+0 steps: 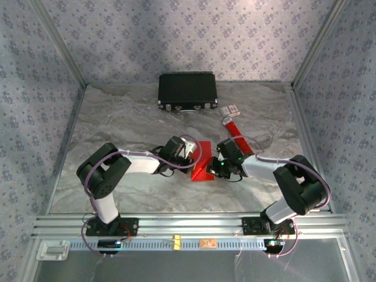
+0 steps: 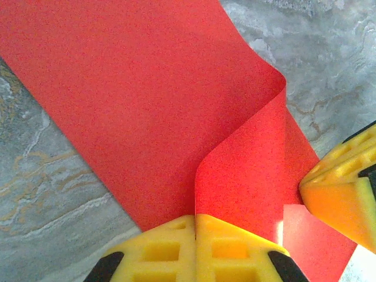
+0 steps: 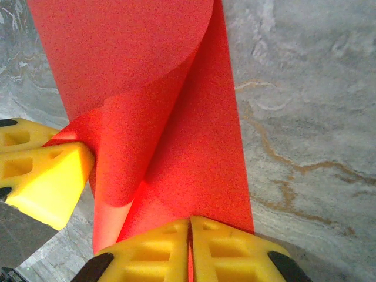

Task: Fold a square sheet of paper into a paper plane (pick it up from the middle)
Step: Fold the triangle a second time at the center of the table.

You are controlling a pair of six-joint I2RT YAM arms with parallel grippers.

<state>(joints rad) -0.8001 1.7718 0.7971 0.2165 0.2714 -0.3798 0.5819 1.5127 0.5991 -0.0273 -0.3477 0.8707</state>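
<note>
First fold in hand, bench (image 1: 129, 126) centre: L tool (image 2: 195, 249) clenched on red sheet (image 1: 202, 167), R tool not yet shut; next align edges, crease.

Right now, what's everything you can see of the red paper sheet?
The square sheet of paper is thin, plain, bright red and matte. It lies on the grey marbled table, one part lifted and curled over in a soft rounded bend, not a pressed crease. The left gripper is shut on an edge of it; the right gripper, on the opposite side, is still slightly open.
</note>
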